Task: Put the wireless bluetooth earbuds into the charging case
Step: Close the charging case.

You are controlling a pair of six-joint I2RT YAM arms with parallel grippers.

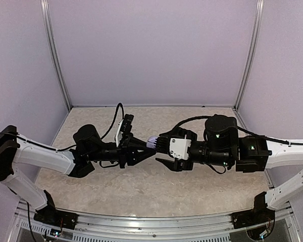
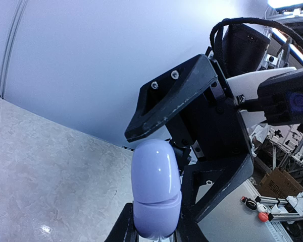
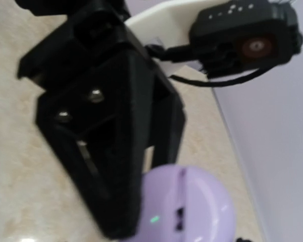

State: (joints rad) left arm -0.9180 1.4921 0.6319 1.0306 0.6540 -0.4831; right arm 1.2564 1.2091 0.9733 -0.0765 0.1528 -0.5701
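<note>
Left gripper (image 1: 148,146) is clamped on one end of the lavender charging case (image 2: 156,186), carried in mid-air above the table (image 1: 141,196); right gripper (image 1: 160,149) faces it, jaws spread, gripping nothing; no earbuds visible in any view.

Case long axis runs along the line between the two arms; free end points at the right gripper; lid seam looks closed.

Risk, as I judge it: one-ended hold only; a nudge from a right finger could lever the case out and drop it.
</note>
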